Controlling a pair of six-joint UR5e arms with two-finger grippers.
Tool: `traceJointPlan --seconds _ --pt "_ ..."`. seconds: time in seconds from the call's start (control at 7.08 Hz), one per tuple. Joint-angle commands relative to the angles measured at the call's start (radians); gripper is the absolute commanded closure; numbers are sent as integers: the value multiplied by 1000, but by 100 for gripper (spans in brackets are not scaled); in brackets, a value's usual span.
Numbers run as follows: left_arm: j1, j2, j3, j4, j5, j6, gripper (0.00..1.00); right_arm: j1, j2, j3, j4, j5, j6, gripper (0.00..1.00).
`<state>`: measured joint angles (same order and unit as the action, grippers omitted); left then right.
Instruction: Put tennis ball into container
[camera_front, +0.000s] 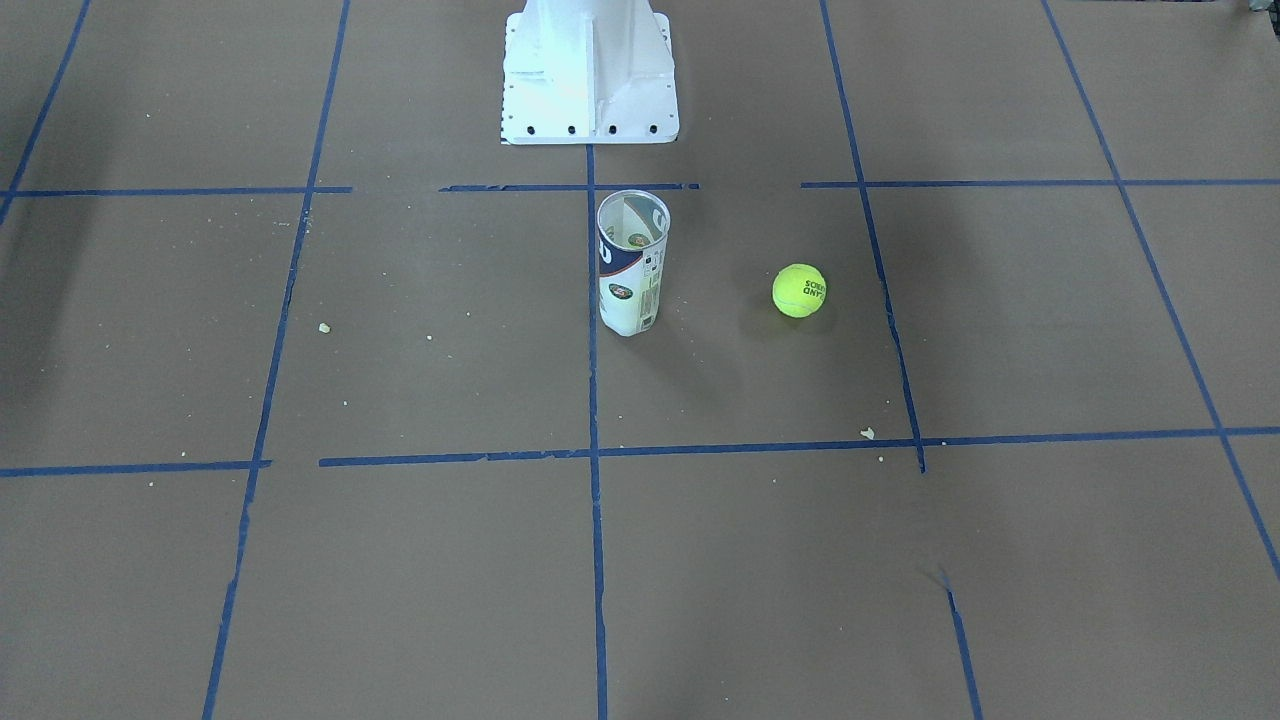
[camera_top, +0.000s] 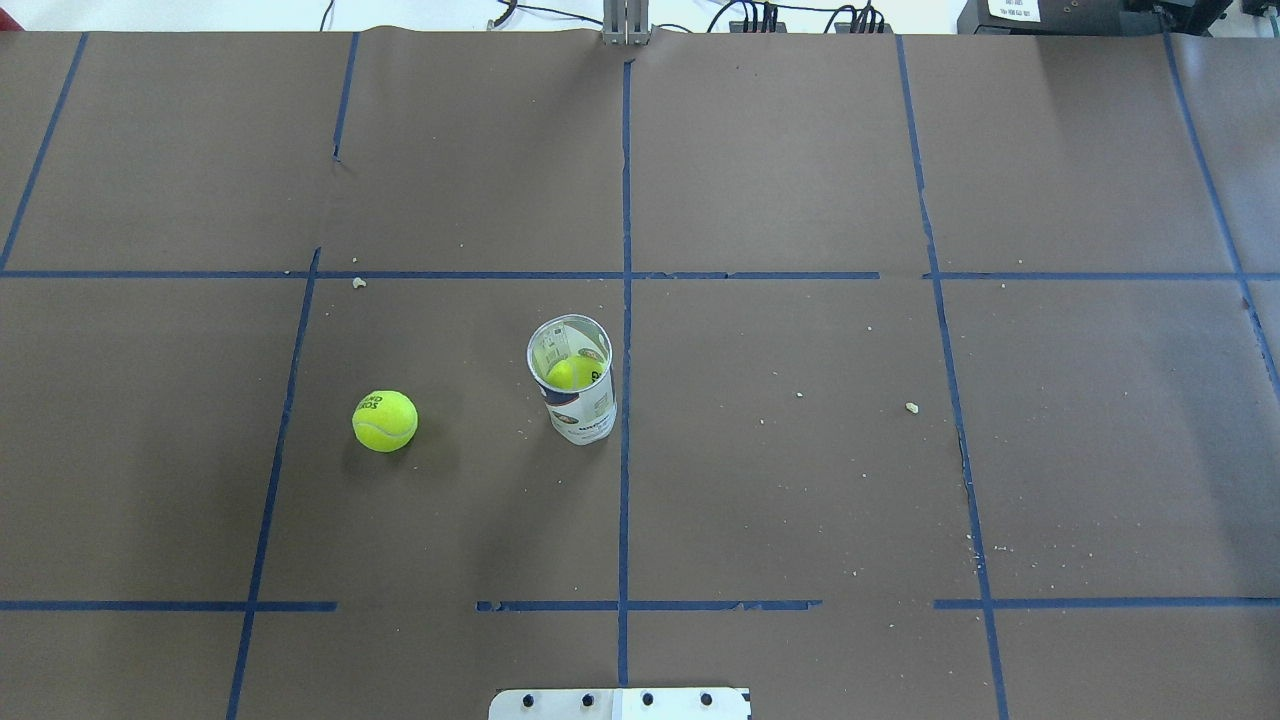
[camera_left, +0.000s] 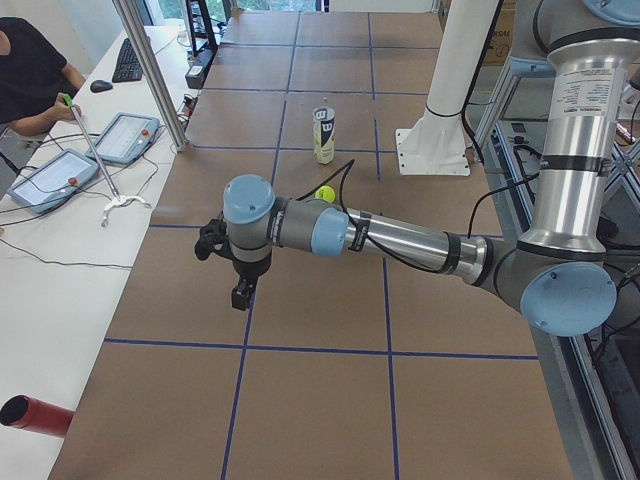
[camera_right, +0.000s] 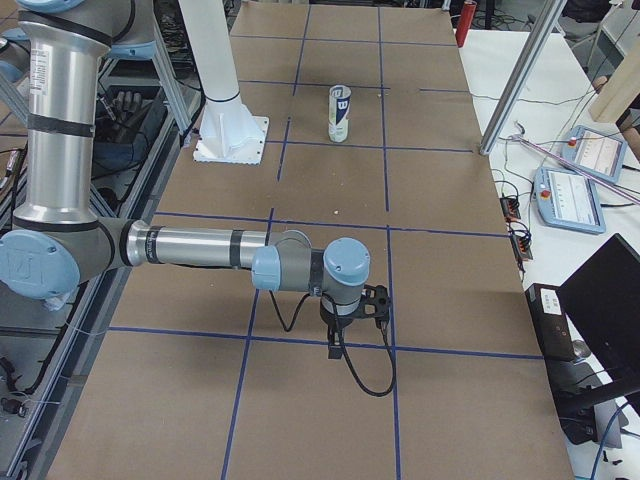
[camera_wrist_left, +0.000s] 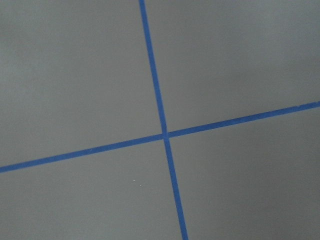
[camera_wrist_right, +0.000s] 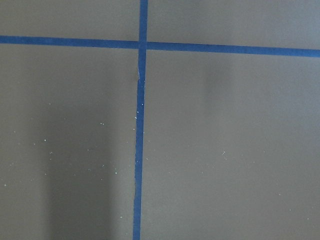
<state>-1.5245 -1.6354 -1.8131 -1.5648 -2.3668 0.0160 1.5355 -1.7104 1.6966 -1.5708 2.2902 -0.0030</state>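
Note:
The tennis ball (camera_front: 799, 290) (camera_top: 385, 420) lies loose on the brown table, on my left side, about a can's height from the container. The container (camera_front: 632, 262) (camera_top: 575, 380) stands upright and open-topped near the table's middle line; another yellow-green ball (camera_top: 572, 373) shows inside it. My left gripper (camera_left: 240, 295) hangs over the table's left end, far from both, and shows only in the left side view. My right gripper (camera_right: 335, 345) hangs over the right end and shows only in the right side view. I cannot tell whether either is open or shut. Both wrist views show only paper and tape.
Blue tape lines divide the brown paper into squares. A white post stands just behind the can. An operators' desk with tablets (camera_left: 60, 180) runs along the far table edge. Small crumbs (camera_top: 911, 407) are scattered around.

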Motion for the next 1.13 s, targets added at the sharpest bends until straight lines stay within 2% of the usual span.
traceJointPlan --seconds 0.0,0.14,0.28,0.42,0.56,0.71,0.99 --pt "187 -52 -153 -3 18 -303 0 0 0 0 0 0 0 0" --pt "267 -84 -173 -3 41 -464 0 0 0 0 0 0 0 0" --pt "381 -150 -196 -1 105 -643 0 0 0 0 0 0 0 0" --pt "490 -191 -196 0 207 -727 0 0 0 0 0 0 0 0" --pt "576 -234 -178 2 234 -828 0 0 0 0 0 0 0 0" --pt "648 -256 -155 2 279 -865 0 0 0 0 0 0 0 0" --pt "782 -253 -132 -65 342 -1087 0 0 0 0 0 0 0 0"
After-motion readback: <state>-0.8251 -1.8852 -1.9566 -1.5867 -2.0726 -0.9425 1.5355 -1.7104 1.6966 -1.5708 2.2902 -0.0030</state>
